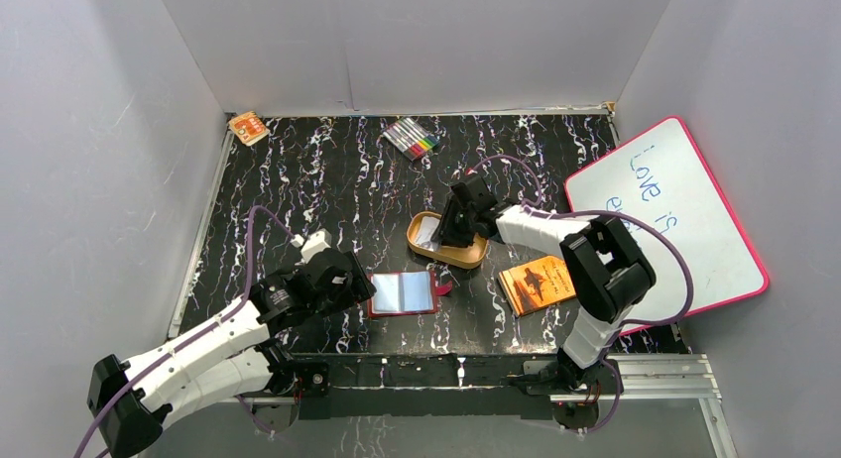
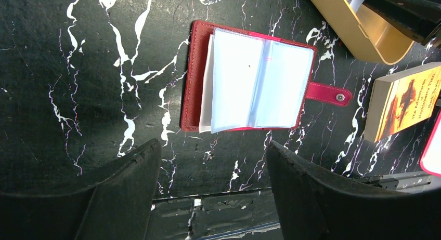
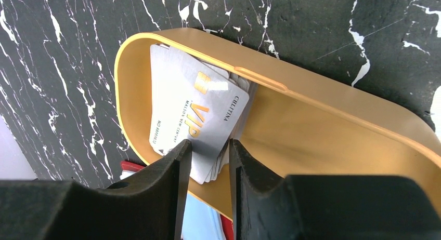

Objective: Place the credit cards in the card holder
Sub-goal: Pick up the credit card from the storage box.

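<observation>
Marbled table [image 1: 298, 180]: one wallet [image 1: 402, 292] lies unfolded, tab toward 3 o'clock; left gripper [image 2: 213, 149] spread, empty; right gripper [image 3: 209, 146] straddles one card stack [image 3: 192, 100], grip unclear.

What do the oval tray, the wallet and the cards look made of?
The tray: smooth matte orange plastic, likely, by its moulded rim. The card holder: red leather or imitation, textured, seemingly stitched; glossy clear plastic sleeves. The credit cards: thin stiff plastic, pale silvery sheen, printed lettering.
</observation>
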You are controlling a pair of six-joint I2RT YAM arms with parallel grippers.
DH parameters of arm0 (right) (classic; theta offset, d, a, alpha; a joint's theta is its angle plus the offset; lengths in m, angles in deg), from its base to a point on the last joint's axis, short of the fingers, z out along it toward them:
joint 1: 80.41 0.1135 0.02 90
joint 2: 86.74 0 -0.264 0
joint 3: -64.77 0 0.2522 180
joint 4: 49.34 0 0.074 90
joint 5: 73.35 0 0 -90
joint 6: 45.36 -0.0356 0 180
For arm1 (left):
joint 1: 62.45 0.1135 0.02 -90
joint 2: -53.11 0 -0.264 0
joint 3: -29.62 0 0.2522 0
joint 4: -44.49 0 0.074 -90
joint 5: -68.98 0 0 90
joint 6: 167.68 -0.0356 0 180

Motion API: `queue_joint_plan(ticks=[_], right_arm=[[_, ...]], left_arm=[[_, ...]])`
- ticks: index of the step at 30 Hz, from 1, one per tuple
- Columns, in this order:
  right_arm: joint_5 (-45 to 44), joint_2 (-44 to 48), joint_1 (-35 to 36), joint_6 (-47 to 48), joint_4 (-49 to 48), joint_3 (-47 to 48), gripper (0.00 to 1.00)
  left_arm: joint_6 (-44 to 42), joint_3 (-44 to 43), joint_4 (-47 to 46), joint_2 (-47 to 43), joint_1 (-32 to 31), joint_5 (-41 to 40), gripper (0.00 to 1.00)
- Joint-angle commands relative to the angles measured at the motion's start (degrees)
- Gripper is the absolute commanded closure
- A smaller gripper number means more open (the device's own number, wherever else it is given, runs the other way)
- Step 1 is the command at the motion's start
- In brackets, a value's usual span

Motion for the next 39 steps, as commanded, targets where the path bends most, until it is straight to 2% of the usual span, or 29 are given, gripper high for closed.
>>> queue_joint_plan(ticks=[1, 21, 31, 39], right_arm=[[-1.3, 2.7, 0.0, 0.6, -0.7, -1.4, 0.61], [-3.2, 6.3, -0.2, 0.6, -1.0, -3.7, 0.82], [-2.0, 8.9, -0.2, 0.2, -0.5, -3.8, 1.00], [-0.4, 11.4, -0.3, -2.8, 1.0, -3.0, 1.00]], left_arm=[[0.3, 0.8, 1.1, 0.0, -0.2, -0.3, 0.30], [0.7, 0.9, 1.0, 1.0, -0.2, 0.3, 0.30], [0.9, 1.0, 1.0, 0.9, -0.2, 0.3, 0.30], [0.8, 1.1, 1.2, 0.2, -0.2, 0.3, 0.30]])
